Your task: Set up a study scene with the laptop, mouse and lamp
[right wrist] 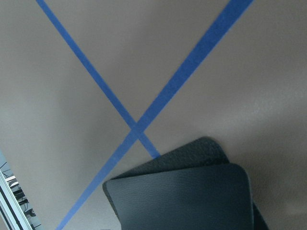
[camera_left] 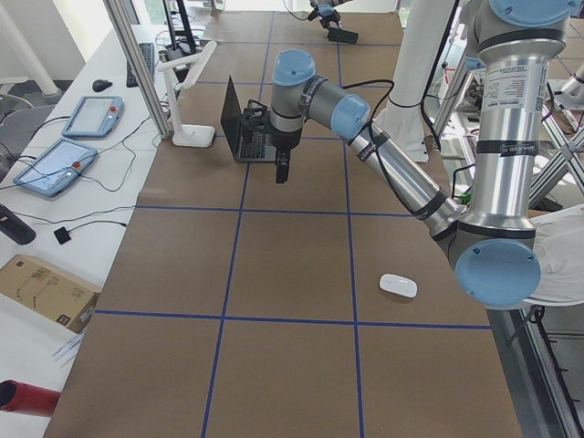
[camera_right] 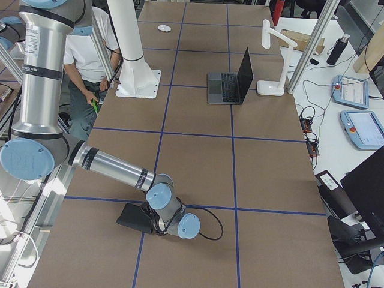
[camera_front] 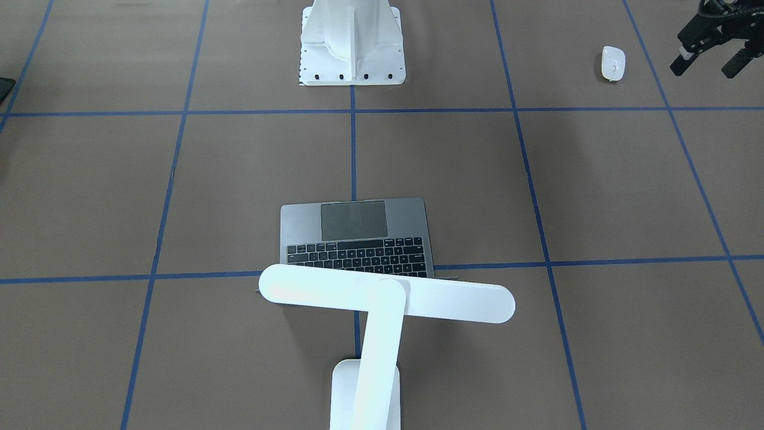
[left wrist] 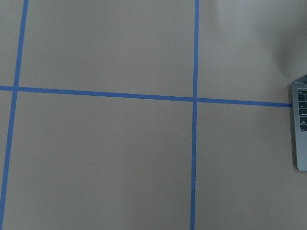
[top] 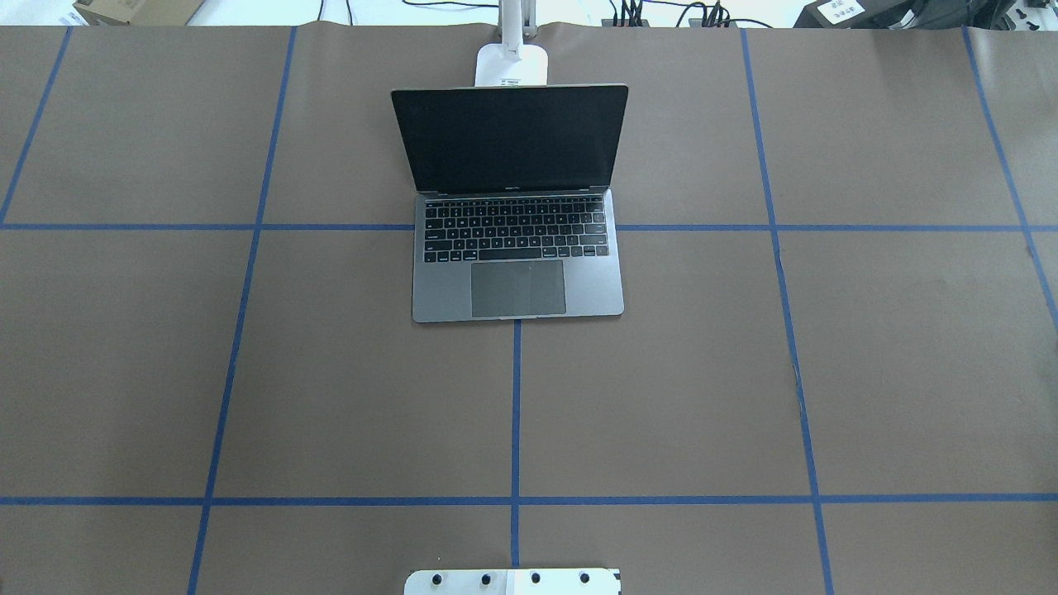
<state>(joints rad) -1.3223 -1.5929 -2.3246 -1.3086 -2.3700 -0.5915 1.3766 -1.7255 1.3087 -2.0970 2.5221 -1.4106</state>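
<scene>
Brown paper crossed with blue tape covers the table [top: 248,372]. Nearest the robot, out to the left of the white pedestal [top: 512,581], the mouse [camera_front: 613,63] lies alone, well apart from the other things.

My left arm's upper link hangs straight down and its forearm reaches out over the table with the wrist turned down. The left gripper [camera_front: 710,61] hangs above the paper on the laptop's left side, jaws spread and empty.

My right arm stretches low toward the table's right end, wrist curled down at the black mouse pad [camera_right: 129,217]. I cannot tell whether the right gripper [camera_right: 150,223] is clenched or released.

Farther out, at the middle, the laptop [top: 517,207] sits open, screen dark, trackpad toward the robot. Farthest, the lamp [camera_front: 388,295] stands with its base just behind the lid.
</scene>
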